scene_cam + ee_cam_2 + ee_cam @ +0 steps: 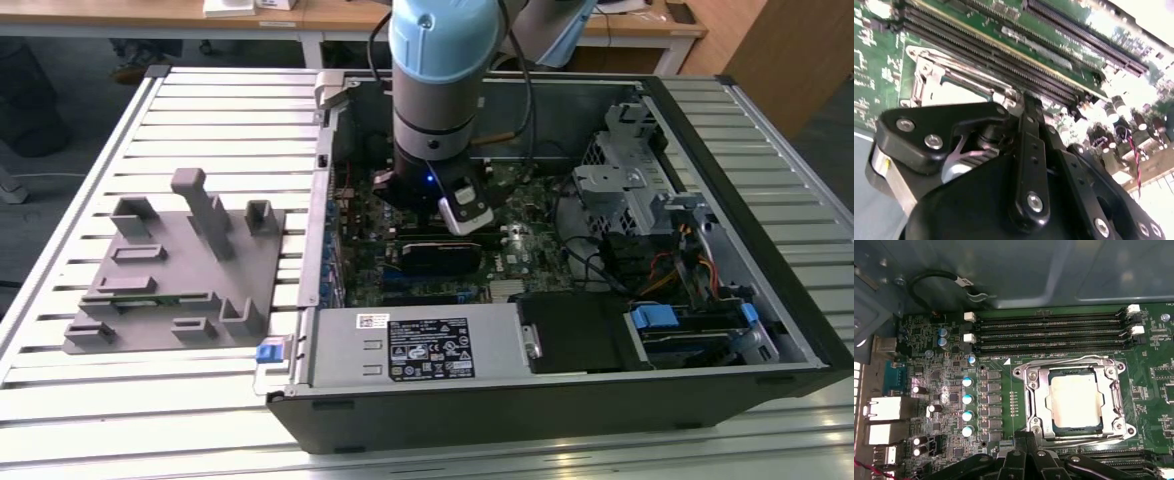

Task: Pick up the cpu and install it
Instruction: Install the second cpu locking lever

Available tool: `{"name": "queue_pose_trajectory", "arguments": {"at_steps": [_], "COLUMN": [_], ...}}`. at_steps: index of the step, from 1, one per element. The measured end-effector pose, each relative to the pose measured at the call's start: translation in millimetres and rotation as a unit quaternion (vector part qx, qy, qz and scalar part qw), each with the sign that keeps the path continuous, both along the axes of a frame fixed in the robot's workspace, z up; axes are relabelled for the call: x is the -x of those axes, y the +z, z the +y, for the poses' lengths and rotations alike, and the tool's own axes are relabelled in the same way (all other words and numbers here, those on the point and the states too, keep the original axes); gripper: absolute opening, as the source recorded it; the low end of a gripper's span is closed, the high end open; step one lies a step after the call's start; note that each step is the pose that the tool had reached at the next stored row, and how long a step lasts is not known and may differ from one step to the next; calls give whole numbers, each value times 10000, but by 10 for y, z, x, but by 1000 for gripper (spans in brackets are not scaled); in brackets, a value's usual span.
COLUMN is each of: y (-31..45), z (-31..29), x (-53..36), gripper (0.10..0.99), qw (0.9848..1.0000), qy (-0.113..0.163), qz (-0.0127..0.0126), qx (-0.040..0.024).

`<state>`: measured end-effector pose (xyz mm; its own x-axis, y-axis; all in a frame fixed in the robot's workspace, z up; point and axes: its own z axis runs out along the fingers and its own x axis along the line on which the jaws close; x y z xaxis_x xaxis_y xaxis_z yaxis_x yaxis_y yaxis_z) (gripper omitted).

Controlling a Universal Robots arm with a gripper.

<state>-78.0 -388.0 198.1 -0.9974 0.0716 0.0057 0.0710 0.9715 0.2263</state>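
Gripper (1026, 457): in the first wrist view its black linkage and fingers sit nearest the camera, at the near edge of the socket frame (1030, 400). The two fingers are drawn together with no visible gap, and nothing is held between them. In the second wrist view the same black fingers (1030, 150) run up to a tip close over the socket's metal bracket.

The cpu (1075, 400): a small flat square chip with a pale, silvery, slightly cream top, plain and unmarked as far as can be seen. It lies flat and square inside the socket opening, a thin dark blue-green border showing around it. The bright metal frame surrounds it on all four sides, with retaining wires along the frame's far edge. The chip is just beyond the fingertips and not touching them.

Motherboard (944, 390): green, carrying the socket toward one side. Beyond the socket run four long black memory slots (1049, 332) with white latches at their ends. A row of small capacitors stands beside the socket.

Exterior view: the arm (434, 90) reaches down into the open computer case (747, 330), over the board's middle. A grey plastic fixture (174, 270) sits outside the case, toward the exterior view's left, on the slatted table (80, 180).
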Motion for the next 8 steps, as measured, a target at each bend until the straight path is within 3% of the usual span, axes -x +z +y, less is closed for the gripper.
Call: {"name": "queue_pose_trajectory", "arguments": {"at_steps": [8], "y": [124], "z": [2], "x": [0], "gripper": [106], "qw": [10000], "qy": [0], "qz": [0], "qx": [-1]}}
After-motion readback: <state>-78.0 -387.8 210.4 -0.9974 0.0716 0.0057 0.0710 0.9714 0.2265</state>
